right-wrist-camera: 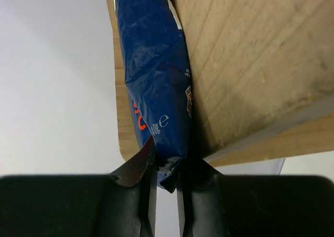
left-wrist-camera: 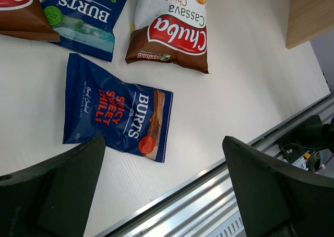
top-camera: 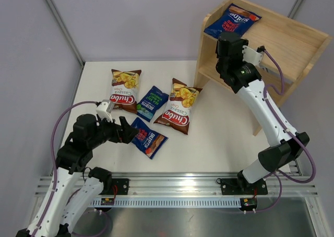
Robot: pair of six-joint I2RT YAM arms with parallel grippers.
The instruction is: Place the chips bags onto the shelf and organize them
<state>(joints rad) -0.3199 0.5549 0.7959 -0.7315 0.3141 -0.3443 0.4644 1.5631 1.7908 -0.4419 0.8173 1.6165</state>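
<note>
Your right fingers [right-wrist-camera: 165,169] are pinched narrow on the crimped end seam of a dark blue Burts bag [right-wrist-camera: 156,80]. The bag lies glossy and crinkled just beyond them, on the shelf [right-wrist-camera: 250,64], whose top board is bare, grainy wood. I judge this mid-placement: next, release and back away cleanly. Your left fingers [top-camera: 127,131] are spread wide, and the flat Spicy Sweet Chilli bag [left-wrist-camera: 115,111] lies just ahead on the white bench [left-wrist-camera: 235,91].

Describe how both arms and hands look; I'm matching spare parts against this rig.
The left arm and right arm share white links, black joint housings and a purple cable looping alongside each. The left hand and right hand are black, with thick wedge-shaped fingers. A small green light shows on the right arm.
</note>
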